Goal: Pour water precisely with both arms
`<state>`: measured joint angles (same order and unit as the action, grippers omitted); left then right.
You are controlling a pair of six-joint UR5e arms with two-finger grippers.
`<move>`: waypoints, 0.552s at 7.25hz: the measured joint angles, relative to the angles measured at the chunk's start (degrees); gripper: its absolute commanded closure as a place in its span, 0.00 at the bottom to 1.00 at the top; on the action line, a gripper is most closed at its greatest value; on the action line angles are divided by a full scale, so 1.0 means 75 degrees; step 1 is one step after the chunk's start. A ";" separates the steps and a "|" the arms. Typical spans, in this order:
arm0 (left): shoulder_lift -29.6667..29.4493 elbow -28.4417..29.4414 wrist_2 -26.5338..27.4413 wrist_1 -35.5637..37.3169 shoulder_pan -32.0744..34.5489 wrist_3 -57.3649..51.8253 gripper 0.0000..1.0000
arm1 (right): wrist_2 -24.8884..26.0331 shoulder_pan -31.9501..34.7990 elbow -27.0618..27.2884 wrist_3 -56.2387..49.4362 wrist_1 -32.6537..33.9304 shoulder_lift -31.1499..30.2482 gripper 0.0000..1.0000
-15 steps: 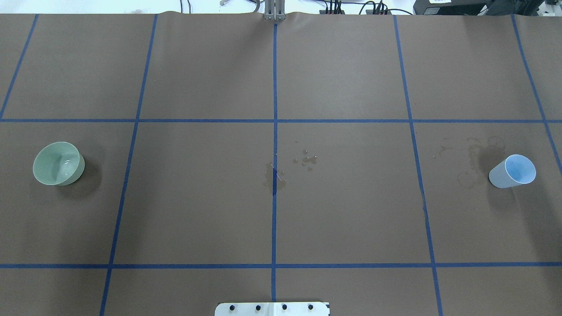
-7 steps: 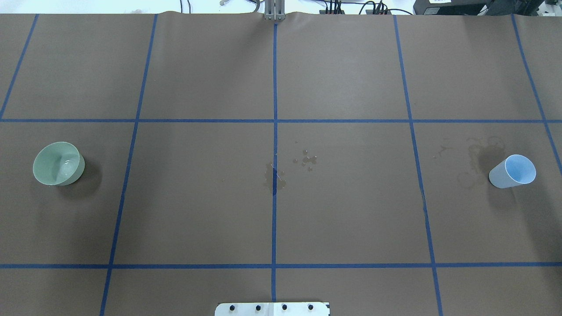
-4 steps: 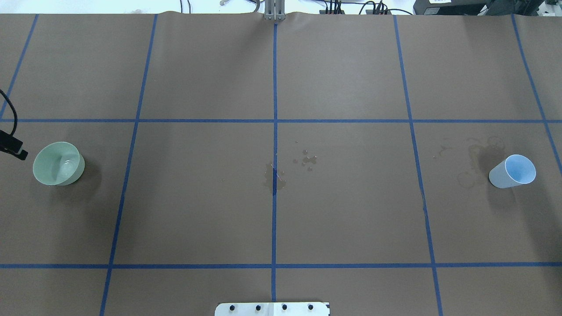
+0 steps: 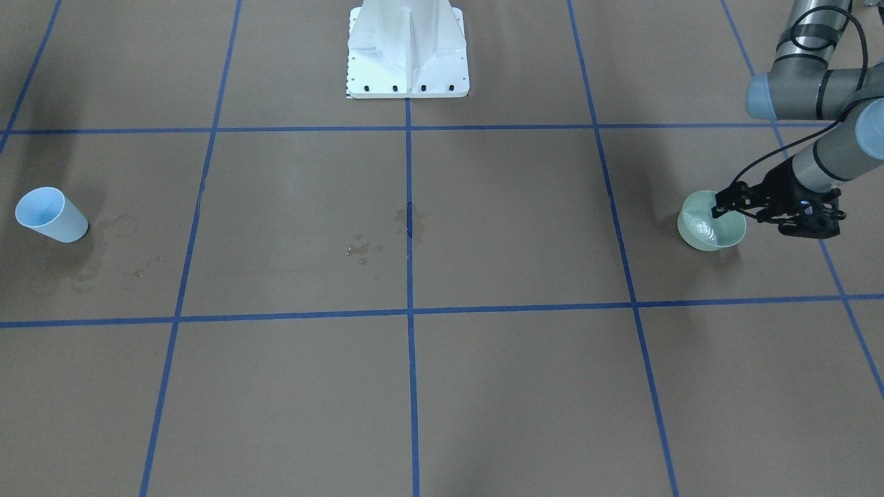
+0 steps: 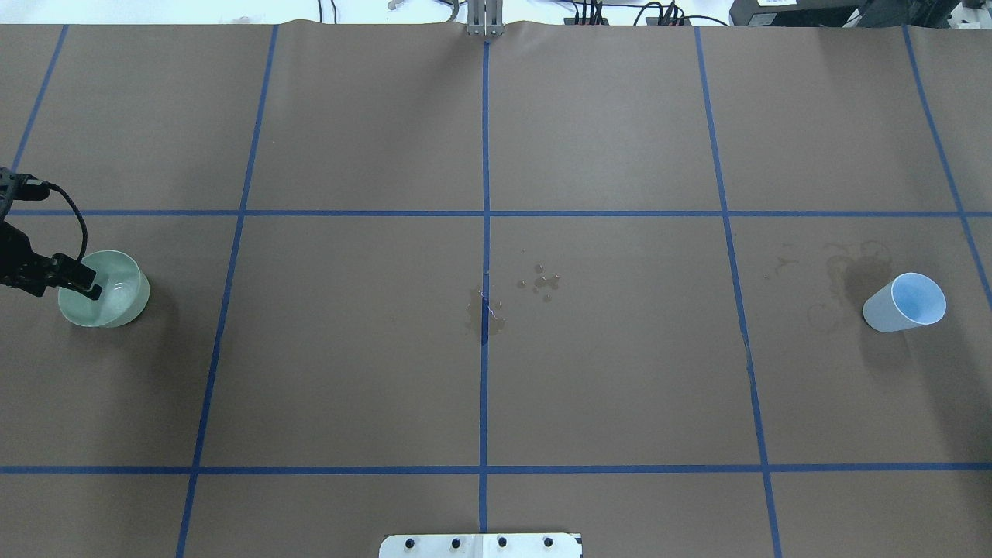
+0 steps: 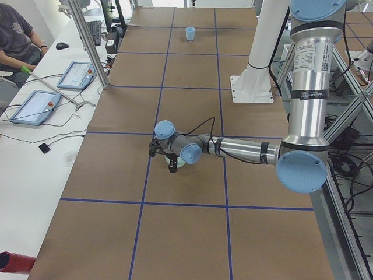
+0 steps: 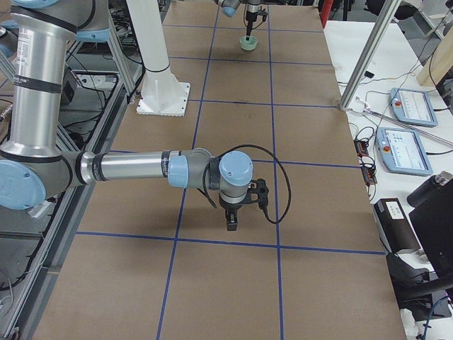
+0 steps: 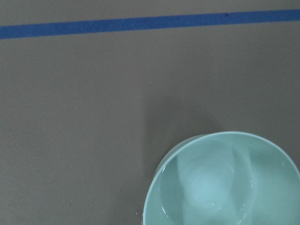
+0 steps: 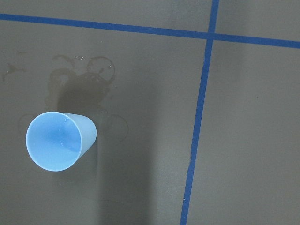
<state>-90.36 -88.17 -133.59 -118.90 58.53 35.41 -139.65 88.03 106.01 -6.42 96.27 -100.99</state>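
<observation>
Barely begun, it seems: the water sits in the green bowl at middle left. The left gripper is at its rim, open. The right gripper hangs near the blue cup, likewise open. All the pouring is left.

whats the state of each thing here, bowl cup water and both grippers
green bowl, upright, a little water in it
water, pooled in the bowl's bottom
blue cup, upright, looks empty
spilled drops, wet, mid table
left gripper, at the bowl's rim, open
right gripper, over the table, open
</observation>
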 measured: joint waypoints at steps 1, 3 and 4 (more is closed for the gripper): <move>-0.0010 0.0053 0.0058 -0.0067 -0.0047 0.0080 1.00 | 0.0000 0.0001 -0.0001 0.0000 -0.0002 0.0000 0.00; -0.0052 0.0089 0.0043 -0.0078 -0.0066 0.0168 1.00 | -0.0001 0.0002 -0.0001 0.0000 -0.0004 0.0000 0.00; -0.0135 0.0103 -0.0129 -0.0007 -0.0069 0.0220 1.00 | 0.0000 0.0001 -0.0002 0.0000 -0.0004 0.0000 0.00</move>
<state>-91.38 -87.40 -134.56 -118.96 58.02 37.06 -139.66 88.04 105.99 -6.42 96.24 -100.98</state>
